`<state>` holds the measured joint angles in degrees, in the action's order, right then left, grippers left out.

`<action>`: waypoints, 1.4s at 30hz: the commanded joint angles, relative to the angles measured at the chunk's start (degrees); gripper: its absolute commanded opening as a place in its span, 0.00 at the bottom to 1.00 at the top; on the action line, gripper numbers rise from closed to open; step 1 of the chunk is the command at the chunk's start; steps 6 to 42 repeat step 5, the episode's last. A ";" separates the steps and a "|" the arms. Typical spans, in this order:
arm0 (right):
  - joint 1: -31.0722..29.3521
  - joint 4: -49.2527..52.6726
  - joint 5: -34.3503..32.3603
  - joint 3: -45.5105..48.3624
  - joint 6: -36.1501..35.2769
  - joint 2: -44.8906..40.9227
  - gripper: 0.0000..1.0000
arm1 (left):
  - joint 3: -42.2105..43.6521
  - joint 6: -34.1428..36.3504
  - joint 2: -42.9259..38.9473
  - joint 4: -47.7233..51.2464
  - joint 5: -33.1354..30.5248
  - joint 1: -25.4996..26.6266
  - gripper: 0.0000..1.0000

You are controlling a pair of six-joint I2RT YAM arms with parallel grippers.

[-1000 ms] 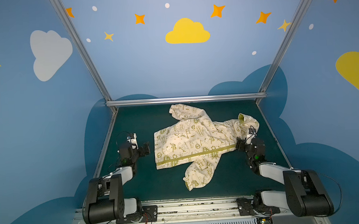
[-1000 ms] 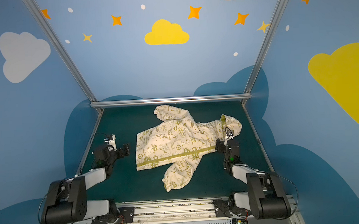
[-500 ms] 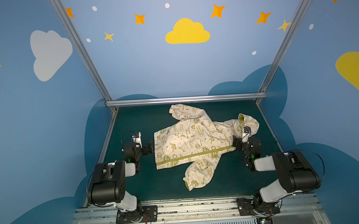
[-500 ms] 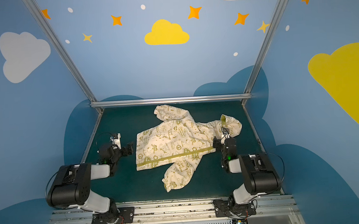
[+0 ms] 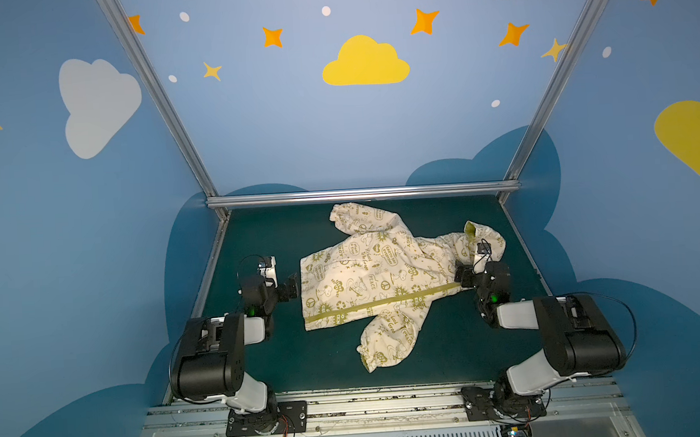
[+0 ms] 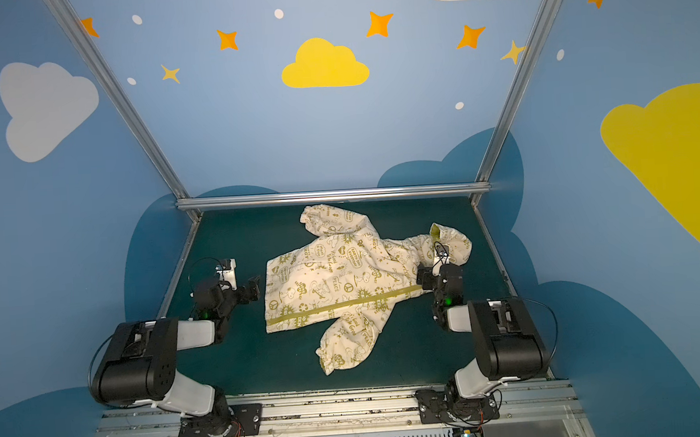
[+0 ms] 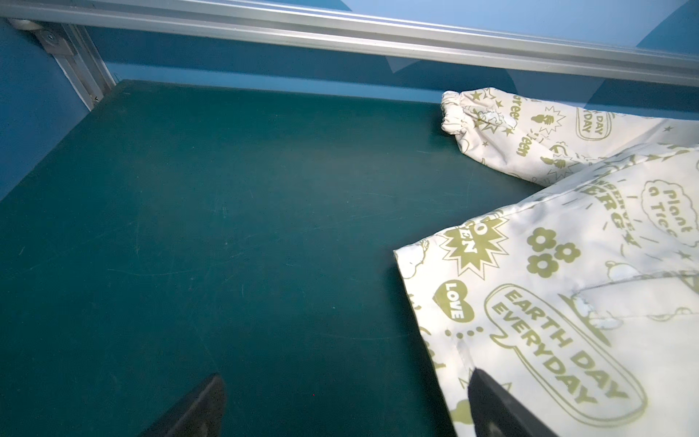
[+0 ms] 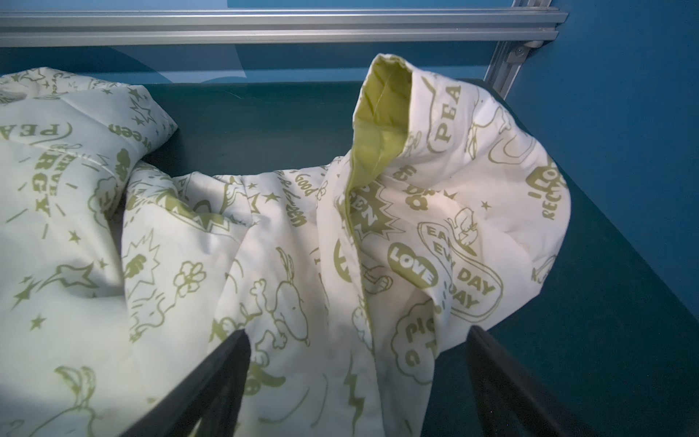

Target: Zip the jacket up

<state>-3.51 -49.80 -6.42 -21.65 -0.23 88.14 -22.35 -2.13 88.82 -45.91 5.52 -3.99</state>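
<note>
The jacket looks light and floppy — best pinched at hem and collar beside the zipper. Left gripper and right gripper stand wide, empty.

Both arms folded low with elbows drawn back, left gripper held level and pointing inward, fingers spread wide, right gripper facing it from the opposite side, fingers likewise parted
</note>
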 commanded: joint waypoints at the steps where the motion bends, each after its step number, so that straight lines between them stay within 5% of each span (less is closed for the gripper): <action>1: 0.11 1.18 0.36 -0.78 0.50 -0.63 0.89 | -0.85 0.64 -0.75 0.18 -0.41 0.20 0.99; 42: 0.08 1.30 0.36 -0.77 0.49 -0.69 0.89 | -0.92 0.64 -0.75 0.18 -0.51 0.26 0.99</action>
